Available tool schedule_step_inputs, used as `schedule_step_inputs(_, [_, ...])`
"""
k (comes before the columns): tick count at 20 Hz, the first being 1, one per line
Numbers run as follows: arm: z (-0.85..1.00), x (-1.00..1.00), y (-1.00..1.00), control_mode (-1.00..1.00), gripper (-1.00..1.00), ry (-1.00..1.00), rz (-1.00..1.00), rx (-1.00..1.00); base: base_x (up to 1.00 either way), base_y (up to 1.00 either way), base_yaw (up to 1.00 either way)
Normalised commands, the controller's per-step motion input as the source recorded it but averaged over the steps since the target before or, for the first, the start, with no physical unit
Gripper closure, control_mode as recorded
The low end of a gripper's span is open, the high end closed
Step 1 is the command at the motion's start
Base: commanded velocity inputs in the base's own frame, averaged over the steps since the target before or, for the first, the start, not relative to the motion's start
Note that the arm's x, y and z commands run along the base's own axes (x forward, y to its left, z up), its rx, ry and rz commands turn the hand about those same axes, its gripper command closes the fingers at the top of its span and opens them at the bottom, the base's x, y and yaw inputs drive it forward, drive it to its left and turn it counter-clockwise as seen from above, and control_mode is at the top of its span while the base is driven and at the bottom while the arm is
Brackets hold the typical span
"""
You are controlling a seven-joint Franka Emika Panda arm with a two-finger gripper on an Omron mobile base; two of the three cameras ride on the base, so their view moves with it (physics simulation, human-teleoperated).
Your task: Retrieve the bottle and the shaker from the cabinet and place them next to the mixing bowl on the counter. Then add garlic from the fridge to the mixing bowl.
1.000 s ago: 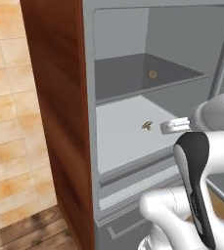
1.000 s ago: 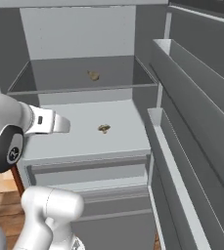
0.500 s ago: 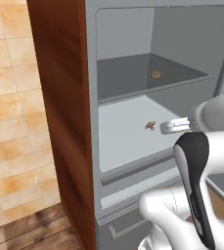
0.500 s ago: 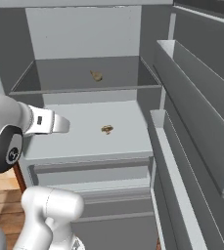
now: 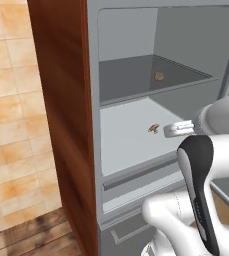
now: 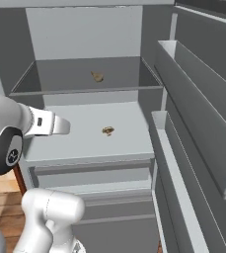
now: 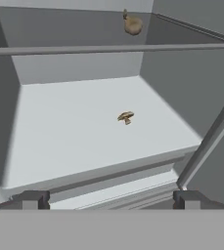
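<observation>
Facing the open grey fridge [image 6: 149, 99] with its door swung wide at 3 o'clock, the arm looks to be on the last leg of the task as I judge it: fetching garlic for the bowl. Bottle, shaker and bowl are not before the cameras, so that earlier part cannot be checked here. From 9 o'clock across: brown wooden cabinet side panel [image 5: 61, 125], then the white lower shelf [image 7: 74, 127], then the grey door racks [image 6: 183, 148]. Two small tan items sit inside: a flat, mushroom-like tan lump [image 7: 126, 117] mid-shelf, and a rounder tan bulb [image 7: 132, 24], likely the garlic, on the dark upper shelf at 12 o'clock. The two-finger gripper [image 7: 111, 199] is spread wide and empty, outside the shelf front; the bulb lies well apart, ahead and above at roughly 1 o'clock.
</observation>
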Motion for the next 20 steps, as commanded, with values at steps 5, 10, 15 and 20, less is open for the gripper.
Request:
schedule_step_inputs(5, [0.0, -0.11, -0.01, -1.0, -1.0, -0.02, -0.01, 0.0, -0.2, -0.01, 0.0])
schedule_step_inputs(10, [0.16, -0.28, -0.07, -1.0, -1.0, -0.13, 0.0, 0.0, 0.0, 0.0, 0.0])
schedule_step_inputs(15, [0.55, -0.19, -0.06, -1.0, -1.0, -0.08, 0.0, -0.05, 0.0, 0.0, 0.0])
schedule_step_inputs(20, [0.75, 0.16, -0.17, -1.0, -1.0, 0.14, 0.0, -0.05, 0.0, 0.0, 0.0])
